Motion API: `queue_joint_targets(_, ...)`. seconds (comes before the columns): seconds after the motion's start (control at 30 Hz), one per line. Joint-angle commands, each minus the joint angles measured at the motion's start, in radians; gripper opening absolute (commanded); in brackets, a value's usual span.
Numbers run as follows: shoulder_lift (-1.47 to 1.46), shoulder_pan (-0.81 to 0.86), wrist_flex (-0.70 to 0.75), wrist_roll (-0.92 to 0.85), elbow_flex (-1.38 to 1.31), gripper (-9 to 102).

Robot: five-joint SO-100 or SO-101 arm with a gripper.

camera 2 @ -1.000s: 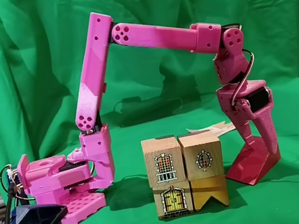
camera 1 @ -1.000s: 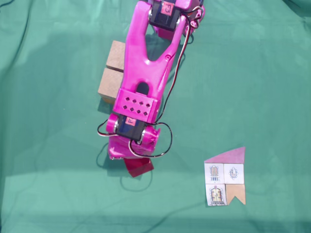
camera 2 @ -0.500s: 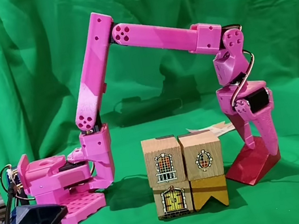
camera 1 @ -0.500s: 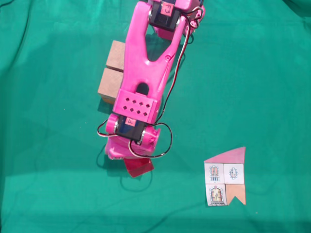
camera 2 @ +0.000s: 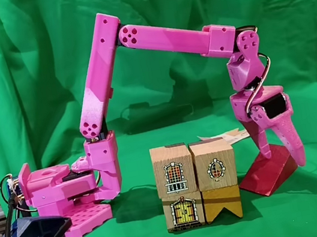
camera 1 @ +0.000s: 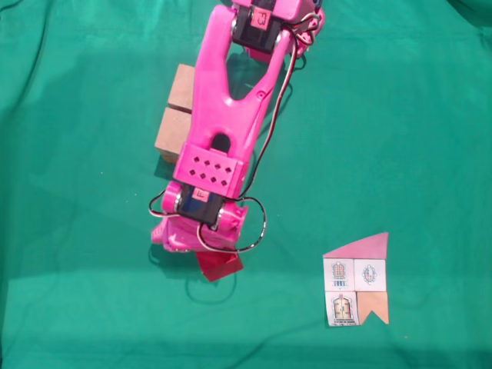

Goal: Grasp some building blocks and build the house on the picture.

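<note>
Cloth [camera 1: 430, 115]: green; we see it covering the table and hanging behind in both fixed views.
Arm [camera 2: 163, 35]: pink, reaching from its base across and down to the cloth.
Stacked blocks [camera 2: 197, 183]: three printed wooden cubes and one plain notched block, two over two, touching; from above we see two tan tops [camera 1: 178, 114] beside the arm.
Gripper [camera 2: 282, 157]: pointed down, fingers spread around the dark red block; we think both fingers touch it, though contact is hard to confirm.
Dark red block [camera 2: 268, 174]: wedge-shaped, top sloping, resting on the cloth, just right of the stack.
Picture card [camera 1: 356, 282]: flat on the cloth, well apart from the blocks.
</note>
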Motion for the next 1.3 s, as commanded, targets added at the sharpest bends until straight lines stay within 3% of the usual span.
queue_joint_targets(0.0, -0.011, -0.012, -0.014, -0.003, -0.057, 34)
queue_joint_targets(1.27, 0.031, -0.15, 0.002, -0.003, -0.106, 34)
